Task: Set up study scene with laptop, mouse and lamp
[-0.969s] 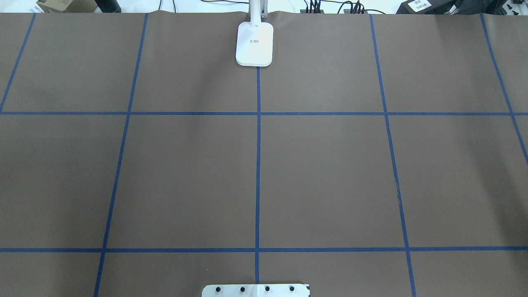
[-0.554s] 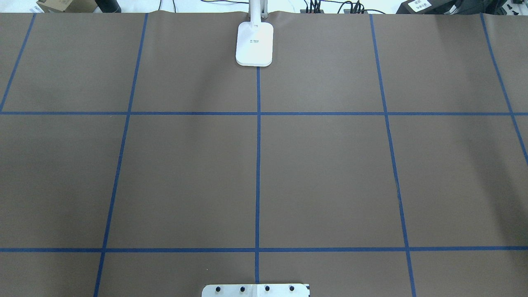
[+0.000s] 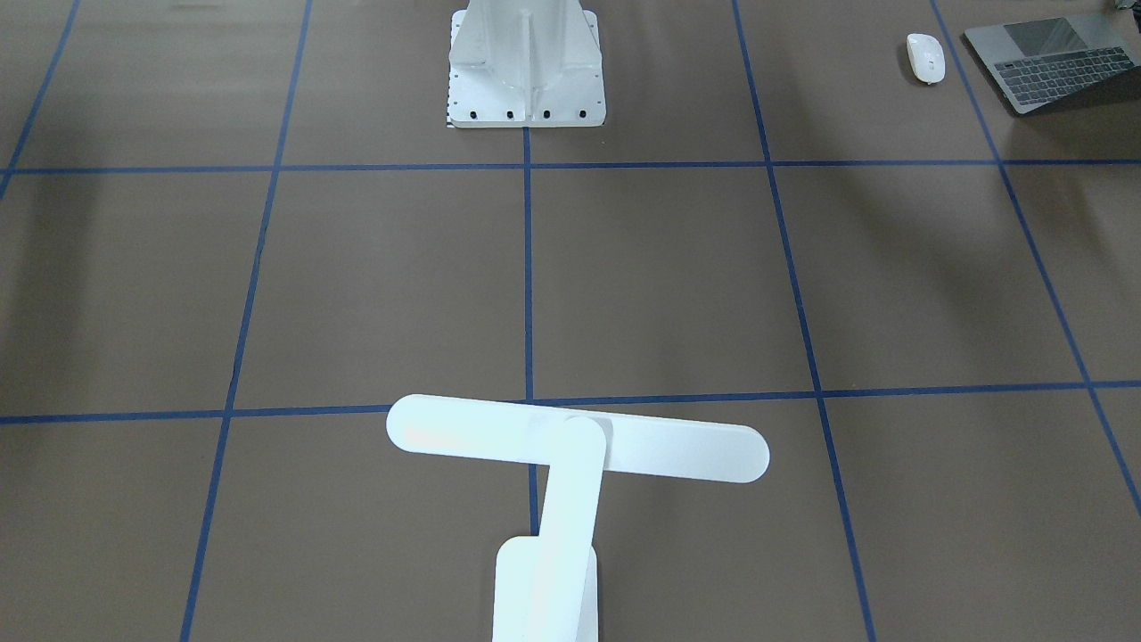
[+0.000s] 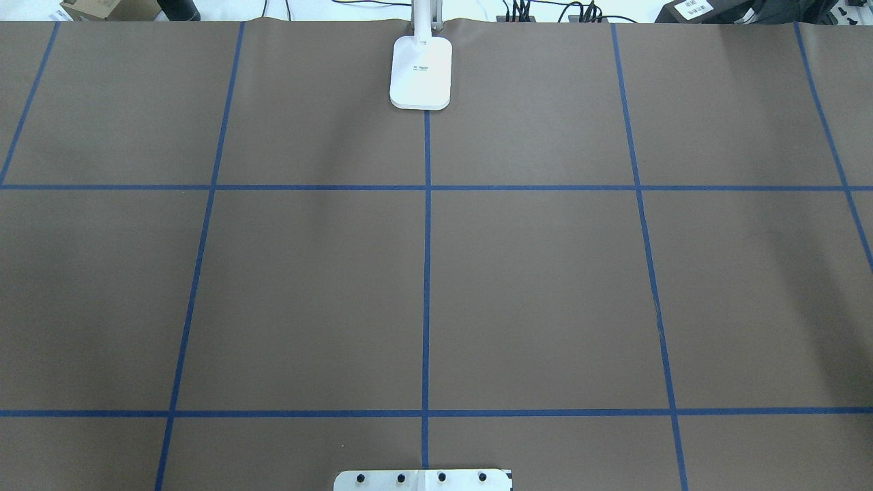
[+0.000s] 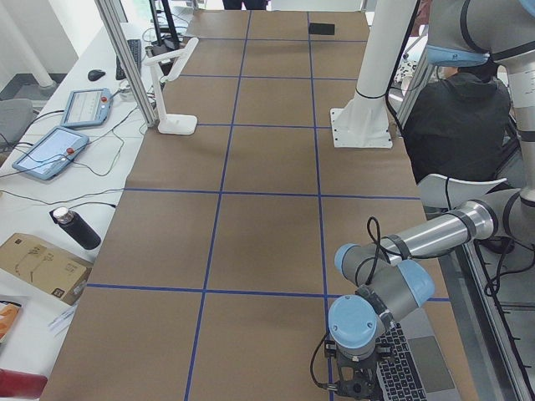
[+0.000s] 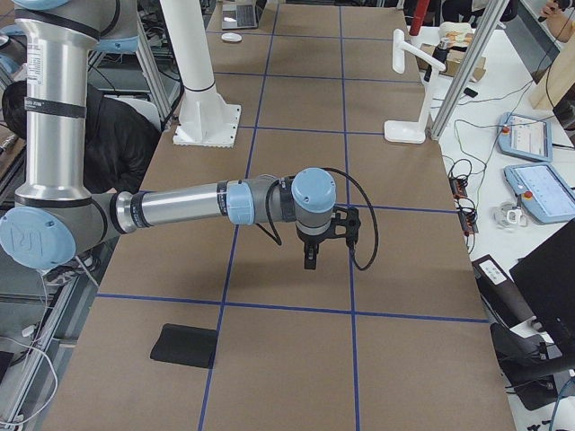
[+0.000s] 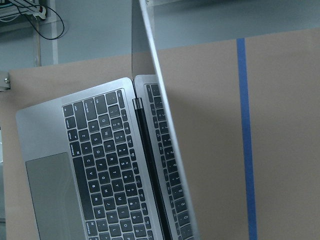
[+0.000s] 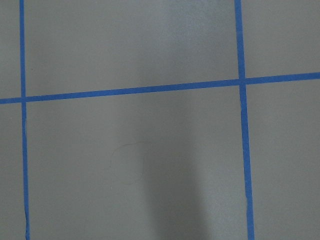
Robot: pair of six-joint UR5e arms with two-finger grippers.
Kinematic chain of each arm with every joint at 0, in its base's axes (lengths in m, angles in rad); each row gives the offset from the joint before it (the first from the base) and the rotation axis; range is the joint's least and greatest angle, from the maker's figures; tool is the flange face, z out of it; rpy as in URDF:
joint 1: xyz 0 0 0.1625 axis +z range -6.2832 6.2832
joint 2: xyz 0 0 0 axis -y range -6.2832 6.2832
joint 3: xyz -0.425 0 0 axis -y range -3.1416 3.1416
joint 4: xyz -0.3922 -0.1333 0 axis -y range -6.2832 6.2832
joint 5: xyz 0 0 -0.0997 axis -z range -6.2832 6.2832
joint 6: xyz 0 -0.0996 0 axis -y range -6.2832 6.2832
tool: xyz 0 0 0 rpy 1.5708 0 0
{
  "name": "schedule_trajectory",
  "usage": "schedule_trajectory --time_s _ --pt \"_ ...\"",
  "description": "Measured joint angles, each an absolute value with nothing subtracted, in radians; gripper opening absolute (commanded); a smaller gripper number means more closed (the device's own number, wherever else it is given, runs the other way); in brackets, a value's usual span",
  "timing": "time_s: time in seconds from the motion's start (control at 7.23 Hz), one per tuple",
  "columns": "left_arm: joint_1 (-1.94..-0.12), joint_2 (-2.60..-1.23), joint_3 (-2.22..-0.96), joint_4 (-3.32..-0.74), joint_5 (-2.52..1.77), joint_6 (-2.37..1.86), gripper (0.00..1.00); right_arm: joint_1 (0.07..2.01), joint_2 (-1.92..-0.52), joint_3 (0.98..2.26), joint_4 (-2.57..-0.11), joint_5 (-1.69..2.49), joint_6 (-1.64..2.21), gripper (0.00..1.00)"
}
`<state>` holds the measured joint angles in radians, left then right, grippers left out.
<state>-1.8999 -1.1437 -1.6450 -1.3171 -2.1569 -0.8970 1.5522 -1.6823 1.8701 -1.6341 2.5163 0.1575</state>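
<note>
The laptop (image 3: pixel 1043 62) lies open at the table corner on my left side, and its black keys fill the left wrist view (image 7: pixel 100 165). The white mouse (image 3: pixel 925 56) lies just beside it. The white lamp (image 3: pixel 579 441) stands at the far middle edge, its base (image 4: pixel 421 71) on the centre line. My left gripper (image 5: pixel 351 389) hangs over the laptop's edge (image 5: pixel 410 368); I cannot tell its state. My right gripper (image 6: pixel 310 260) hovers above bare brown paper, far from all three things; it is open. No fingers show in either wrist view.
The white ribbed pedestal (image 3: pixel 526 62) stands bolted at the table's near middle. A flat black pad (image 6: pixel 184 346) lies near the right end. A side table with teach pendants (image 5: pixel 50 150), a bottle and a box runs along the far edge. A seated person (image 5: pixel 456 117) is behind the robot.
</note>
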Motion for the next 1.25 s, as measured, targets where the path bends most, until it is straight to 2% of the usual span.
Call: schedule_trajectory --time_s 0.14,0.28,0.42,0.55,0.69,1.25 --pt "-1.901 -1.143 -1.638 -1.318 -2.157 -0.897 0.72 1.552 -1.681 1.874 -1.634 2.518 0.158 0.99" --pt "-1.903 -1.143 -1.635 -1.318 -2.156 -0.897 0.43 1.552 -1.679 1.875 -1.634 2.518 0.158 0.99" --pt "-1.905 -1.143 -1.636 -1.317 -2.155 -0.896 0.22 1.551 -1.679 1.876 -1.634 2.519 0.158 0.99" --pt "-1.911 -1.143 -1.639 -1.316 -2.154 -0.895 0.14 1.551 -1.678 1.876 -1.634 2.519 0.158 0.99" --pt "-1.920 -1.145 -1.644 -1.314 -2.150 -0.895 0.00 1.551 -1.678 1.876 -1.634 2.519 0.158 0.99" --pt "-1.940 -1.160 -1.718 -1.224 -2.126 -0.896 0.00 1.551 -1.680 1.875 -1.635 2.520 0.158 0.99"
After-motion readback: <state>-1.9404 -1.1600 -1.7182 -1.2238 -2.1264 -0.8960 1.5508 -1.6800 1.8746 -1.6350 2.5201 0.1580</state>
